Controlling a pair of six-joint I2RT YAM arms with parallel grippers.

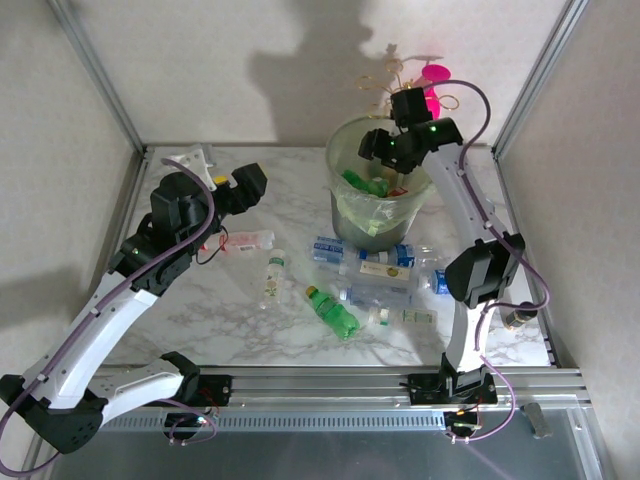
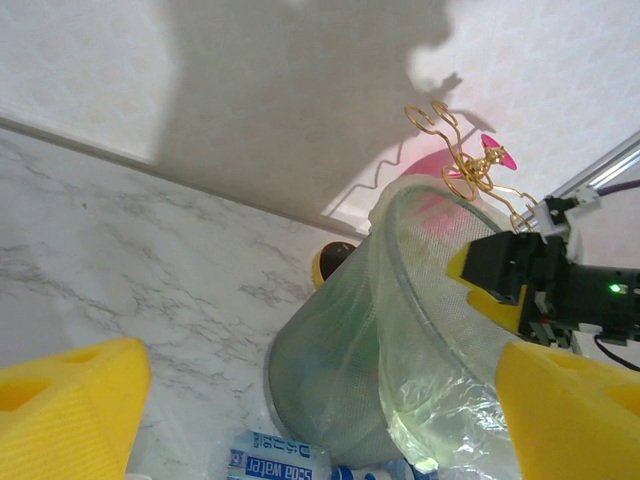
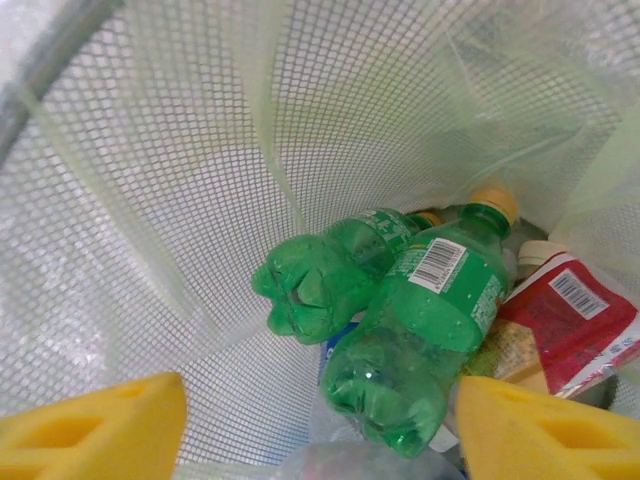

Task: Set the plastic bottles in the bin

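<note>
- At least four plastic bottles show inside the bin: two green, one red-labelled, one clear.
- About eight more lie flat in front of and left of the bin.
- The right gripper hangs over the bin's mouth, jaws apart and empty.
- The left gripper, left of the bin, is spread wide and empty. It is the nearer one to the clear bottle, whose long axis points toward the bin.

We are reading "Soda water" in white on the blue label of a clear bottle lying by the bin. We are seeing barcodes on a green bottle and a red-labelled bottle, digits too small to read.
</note>
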